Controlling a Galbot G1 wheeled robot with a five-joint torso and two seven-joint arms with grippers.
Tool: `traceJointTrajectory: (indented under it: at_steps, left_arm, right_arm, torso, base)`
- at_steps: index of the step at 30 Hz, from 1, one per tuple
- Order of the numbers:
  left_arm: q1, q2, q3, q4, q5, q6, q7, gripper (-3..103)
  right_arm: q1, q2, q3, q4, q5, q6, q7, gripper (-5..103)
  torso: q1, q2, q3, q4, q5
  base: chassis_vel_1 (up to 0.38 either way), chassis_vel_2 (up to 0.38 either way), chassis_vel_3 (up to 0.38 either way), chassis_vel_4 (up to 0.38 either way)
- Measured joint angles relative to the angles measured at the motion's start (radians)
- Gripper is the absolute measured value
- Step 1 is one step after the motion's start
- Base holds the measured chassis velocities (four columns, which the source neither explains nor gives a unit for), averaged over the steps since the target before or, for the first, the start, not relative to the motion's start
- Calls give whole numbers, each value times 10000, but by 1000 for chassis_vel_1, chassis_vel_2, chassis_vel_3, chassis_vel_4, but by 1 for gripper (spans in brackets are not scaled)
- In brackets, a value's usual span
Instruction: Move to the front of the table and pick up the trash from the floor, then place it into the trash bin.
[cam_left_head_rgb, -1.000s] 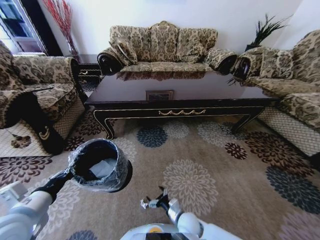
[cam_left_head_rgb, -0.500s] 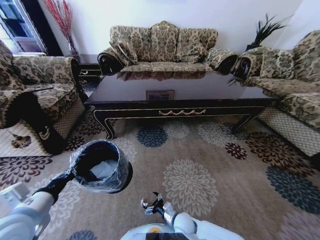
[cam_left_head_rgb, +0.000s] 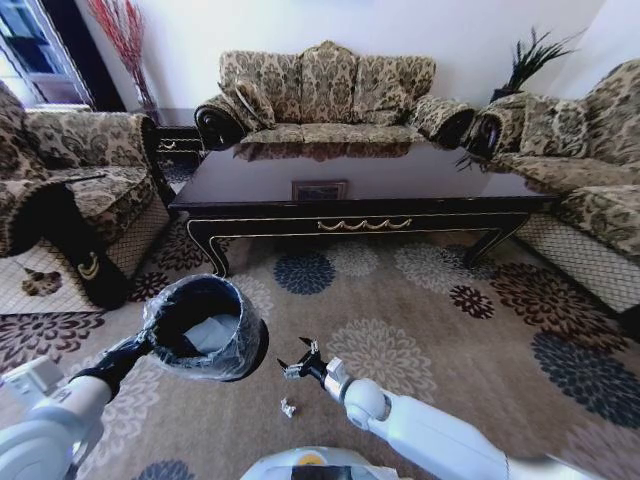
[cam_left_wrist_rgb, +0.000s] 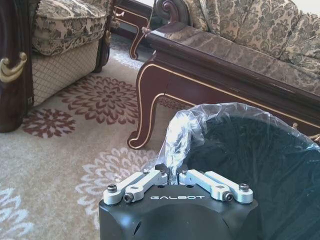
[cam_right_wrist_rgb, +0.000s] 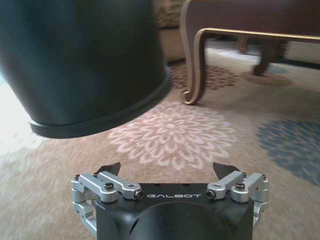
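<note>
My left gripper (cam_left_head_rgb: 142, 347) (cam_left_wrist_rgb: 175, 175) is shut on the plastic-lined rim of the black trash bin (cam_left_head_rgb: 203, 322) (cam_left_wrist_rgb: 250, 160) and holds it up off the carpet at my left front. A white napkin (cam_left_head_rgb: 213, 334) lies inside it. To the right of the bin, my right gripper (cam_left_head_rgb: 299, 364) (cam_right_wrist_rgb: 167, 169) hovers open over the carpet, nothing between its fingers. A small silvery piece of trash (cam_left_head_rgb: 288, 407) lies on the carpet just behind that gripper. The dark table (cam_left_head_rgb: 350, 213) with gold trim stands ahead; its curved leg (cam_left_wrist_rgb: 142, 107) (cam_right_wrist_rgb: 192, 65) is close to the bin.
Patterned sofas stand on the left (cam_left_head_rgb: 70, 190), at the back (cam_left_head_rgb: 330, 95) and on the right (cam_left_head_rgb: 590, 160). A corner stand with a red-branch vase (cam_left_head_rgb: 125, 40) is at the back left. Flowered carpet (cam_left_head_rgb: 450, 340) stretches open to the right.
My right arm has reached forward and up, away from the small silvery piece, which stays on the carpet. The bin in my left gripper has barely shifted.
</note>
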Motion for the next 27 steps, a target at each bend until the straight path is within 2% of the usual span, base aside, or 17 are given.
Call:
traceJointTrajectory:
  at_steps: [3,4,5,6,7,8,10,11,13,14,15,17,20,27]
  left_arm:
    - [1,-31,-7,0,0,3,1,5]
    - [5,-47,-49,0,1,6,4,5]
    - [22,-86,-132,0,-6,6,5,5]
    - [39,-120,-167,0,-14,6,5,5]
    - [39,-120,-167,0,-14,6,5,5]
    - [58,-153,-188,-1,-20,6,7,5]
    - [119,-307,-223,0,-26,6,6,5]
    - [119,-307,-223,0,-26,6,6,5]
    - [142,-391,-229,0,-23,7,6,5]
    - [146,-410,-229,0,-21,7,7,5]
    - [156,-450,-229,-1,-15,7,7,5]
    - [162,-465,-229,-1,-15,6,7,5]
    - [182,-508,-215,-1,-3,6,5,5]
    - [217,-517,-186,-1,6,20,0,5]
  right_arm:
    - [535,66,-495,-312,-41,-19,-407,100]
    - [945,168,-876,-670,-97,28,-862,100]
    - [1425,358,-1300,-1246,-219,316,-1795,100]
    - [1608,458,-1479,-1527,-318,531,-2312,100]
    - [1608,458,-1479,-1527,-318,531,-2312,100]
    - [1758,559,-1648,-1812,-450,761,-2845,100]
    - [2130,1022,-1968,-2629,-1186,1396,-4962,100]
    - [2130,1022,-1968,-2629,-1186,1396,-4962,100]
    - [2228,1389,-2015,-2999,-1701,1585,-6398,100]
    - [2248,1512,-2013,-3112,-1858,1655,-6727,100]
    - [2277,1873,-1953,-3451,-2399,1862,-7428,100]
    - [2277,2047,-1876,-3647,-2760,1996,-7688,100]
    - [2193,2578,-1433,-4322,-3945,2604,-8326,100]
    - [1905,2905,-636,-4883,-4995,2977,-8341,100]
  torso:
    - [0,1,0,3,-3]
    - [0,1,0,0,-2]
    - [0,1,0,0,-1]
    - [0,1,-1,-1,-1]
    - [0,1,-1,-1,-1]
    - [0,1,-1,1,-1]
    - [0,1,0,0,-1]
    - [0,1,0,0,-1]
    - [0,1,-1,-1,-2]
    - [1,2,0,-1,-1]
    - [0,3,-1,-1,-2]
    - [0,2,-1,0,0]
    - [0,3,-1,0,-2]
    - [0,3,-1,-3,-1]
  base:
    - [0,0,0,0]
    - [0,0,0,0]
    - [0,0,0,0]
    - [0,0,0,0]
    - [0,0,0,0]
    - [0,0,0,0]
    - [0,0,0,0]
    - [0,0,0,0]
    - [0,0,0,0]
    - [0,0,0,0]
    - [0,0,0,0]
    - [0,0,0,0]
    - [0,0,0,0]
    - [0,0,0,0]
